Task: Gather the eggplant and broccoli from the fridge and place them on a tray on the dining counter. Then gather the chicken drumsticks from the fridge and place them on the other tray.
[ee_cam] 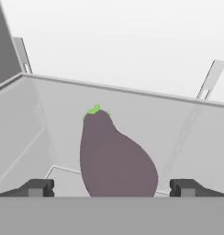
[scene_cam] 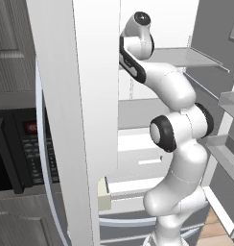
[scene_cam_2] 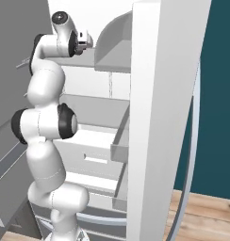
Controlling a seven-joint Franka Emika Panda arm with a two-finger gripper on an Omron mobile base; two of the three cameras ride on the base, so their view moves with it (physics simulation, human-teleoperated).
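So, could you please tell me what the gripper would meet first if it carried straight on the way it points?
Most likely the dark purple eggplant lying between the open gripper's fingertips, though the depth is uncertain.

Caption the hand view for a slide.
Open gripper straddling a dark purple, green-capped eggplant on a grey fridge shelf.
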